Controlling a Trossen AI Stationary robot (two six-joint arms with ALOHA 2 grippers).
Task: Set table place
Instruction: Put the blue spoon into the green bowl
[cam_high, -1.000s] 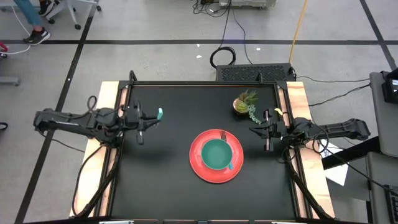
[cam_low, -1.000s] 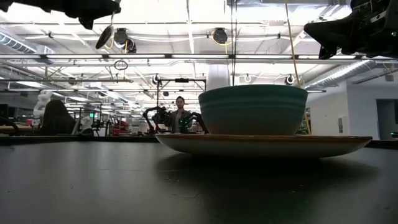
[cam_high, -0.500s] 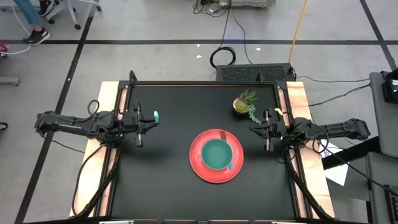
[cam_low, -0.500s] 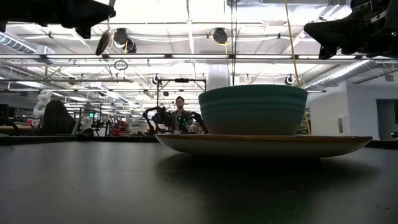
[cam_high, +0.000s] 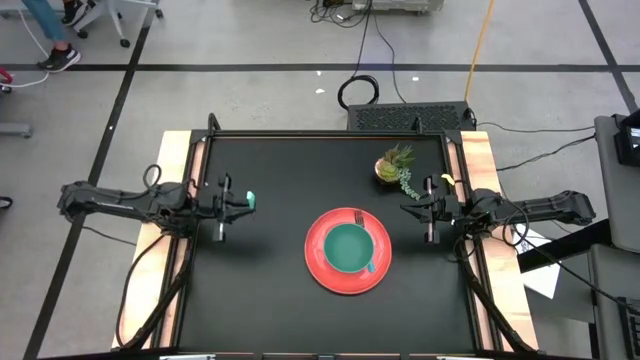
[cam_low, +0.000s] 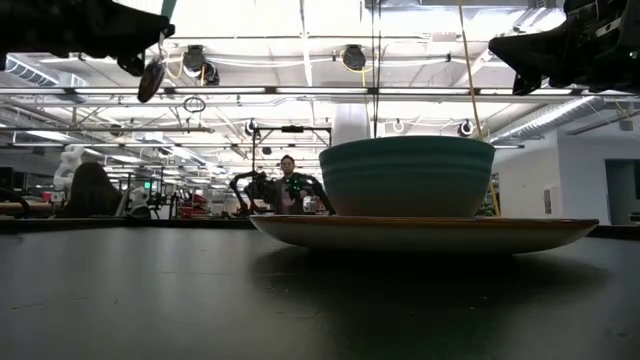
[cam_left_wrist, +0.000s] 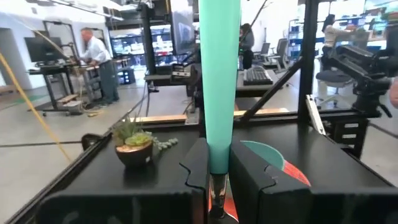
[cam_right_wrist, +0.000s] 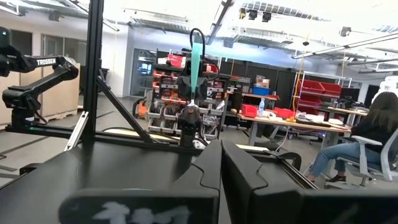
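A red plate (cam_high: 322, 270) lies mid-table with a teal bowl (cam_high: 347, 247) standing on it. Metal fork tines (cam_high: 357, 216) show on the plate's far side and a teal handle end (cam_high: 370, 266) at the bowl's near right. At the table's left side my left gripper (cam_high: 240, 203) is shut on a teal-handled spoon (cam_left_wrist: 219, 74), well clear of the plate. The spoon's metal bowl (cam_low: 150, 80) hangs high above the tabletop. My right gripper (cam_high: 412, 208) waits shut at the right side, between the plate and the table's right edge, touching nothing. My left gripper pinches the lower end of the spoon's teal handle (cam_left_wrist: 218, 158) between its two fingers (cam_left_wrist: 198, 171). The fingers reach in level from the table's left side and lie across the handle. The spoon stands upright, teal end up, metal end hanging below, lifted clear.
A small potted plant (cam_high: 395, 168) stands at the far right, close to my right gripper. Light wooden strips (cam_high: 176, 160) run along the table's left and right sides. Bare black tabletop (cam_high: 260, 270) stretches between my left gripper and the plate.
My left gripper has sunk and drawn a little toward the table's near left, carrying the spoon along. The spoon's metal bowl hangs lower than before, still clear of the table. The gripper stays shut on the handle.
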